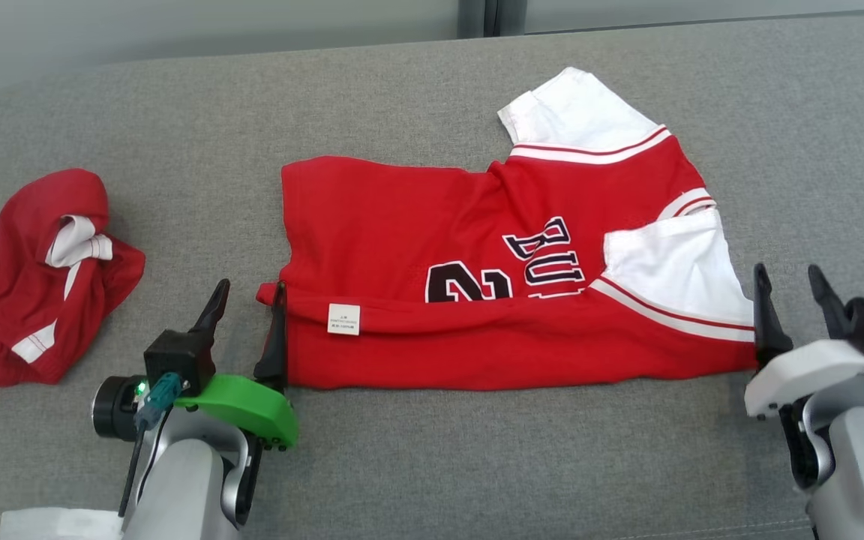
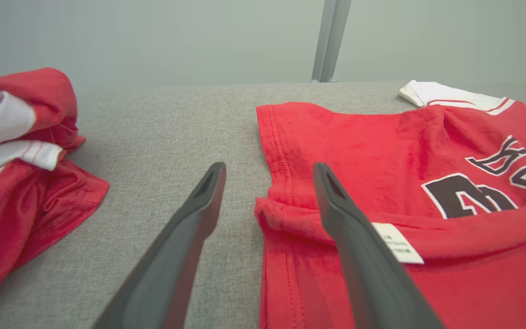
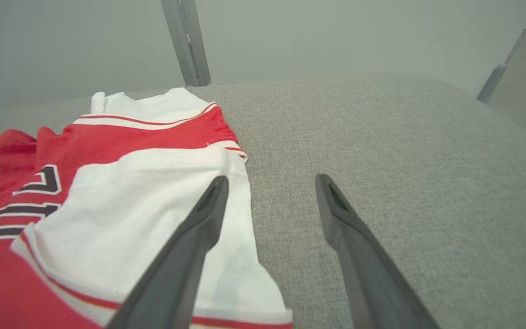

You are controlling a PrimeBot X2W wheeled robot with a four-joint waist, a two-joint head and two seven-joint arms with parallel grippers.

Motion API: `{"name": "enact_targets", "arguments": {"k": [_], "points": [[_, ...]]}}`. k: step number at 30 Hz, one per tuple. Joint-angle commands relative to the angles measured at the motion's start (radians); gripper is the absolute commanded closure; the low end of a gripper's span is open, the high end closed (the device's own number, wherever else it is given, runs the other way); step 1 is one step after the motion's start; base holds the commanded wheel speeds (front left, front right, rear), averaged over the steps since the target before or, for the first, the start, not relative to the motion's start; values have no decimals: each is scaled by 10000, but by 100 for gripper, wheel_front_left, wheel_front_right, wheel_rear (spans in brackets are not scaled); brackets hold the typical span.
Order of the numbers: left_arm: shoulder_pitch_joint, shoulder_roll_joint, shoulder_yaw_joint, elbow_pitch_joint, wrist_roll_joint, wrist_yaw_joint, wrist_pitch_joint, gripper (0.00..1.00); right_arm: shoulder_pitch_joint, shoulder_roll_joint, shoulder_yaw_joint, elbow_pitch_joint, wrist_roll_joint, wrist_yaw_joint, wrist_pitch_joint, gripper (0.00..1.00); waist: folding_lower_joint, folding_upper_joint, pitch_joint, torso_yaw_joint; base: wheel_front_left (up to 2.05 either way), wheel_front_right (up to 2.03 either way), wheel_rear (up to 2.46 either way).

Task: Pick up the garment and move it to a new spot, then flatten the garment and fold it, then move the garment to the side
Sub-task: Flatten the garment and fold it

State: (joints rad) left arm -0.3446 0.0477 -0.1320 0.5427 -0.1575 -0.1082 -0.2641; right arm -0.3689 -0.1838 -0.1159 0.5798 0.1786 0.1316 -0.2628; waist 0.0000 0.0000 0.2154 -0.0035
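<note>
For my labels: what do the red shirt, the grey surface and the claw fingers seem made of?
Red shirt: soft matte knit cloth, likely; it creases and has stitched hems. Grey surface: coarse woven upholstery fabric; its weave is visible. Claw fingers: probably moulded plastic, dark and matte; smooth, without shine.

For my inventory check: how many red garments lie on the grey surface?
2. The red jersey lies partly folded at centre; the crumpled red garment lies to its left. Hidden ones seem unlikely.

Left gripper, right gripper (fingers wide apart)
</note>
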Motion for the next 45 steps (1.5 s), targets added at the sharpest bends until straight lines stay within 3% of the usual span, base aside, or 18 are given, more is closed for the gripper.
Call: {"name": "enact_targets", "arguments": {"k": [1,8,21,22,23,26,27,28,45], "points": [[284,64,83,-167,-150,91,-2,0,452,22,53,-158,177,-20,-25,0,0,0,-43,-22,0,0,0],[970,59,118,-655,-393,184,-2,0,1522,238,14,-256,541,-20,-24,0,0,0,-86,-106,0,0,0],[1164,61,-99,-789,-403,208,-1,0,1325,411,148,834,834,-18,-21,0,0,0,-64,212,0,0,0],[1168,61,-93,-790,-386,201,-1,0,1299,410,188,929,888,-18,-9,16,0,0,-58,239,0,0,0],[1168,61,-97,-793,-375,192,-2,0,1264,406,225,1009,894,-18,-1,44,0,0,-51,263,0,0,0],[1194,61,-93,-800,-390,180,-1,0,1204,410,354,1234,985,-18,2,71,0,0,-42,319,0,0,0],[1195,61,-96,-794,-400,177,-1,0,1189,415,424,1317,1035,-18,3,94,0,0,-38,333,0,0,0],[1191,61,-95,-789,-412,173,-2,0,1152,405,492,1396,1080,-20,9,100,0,0,-34,344,0,0,0],[916,62,-629,368,-1432,-135,-1,0,871,-211,678,687,1090,-21,-12,100,0,0,141,71,0,0,0]]}}
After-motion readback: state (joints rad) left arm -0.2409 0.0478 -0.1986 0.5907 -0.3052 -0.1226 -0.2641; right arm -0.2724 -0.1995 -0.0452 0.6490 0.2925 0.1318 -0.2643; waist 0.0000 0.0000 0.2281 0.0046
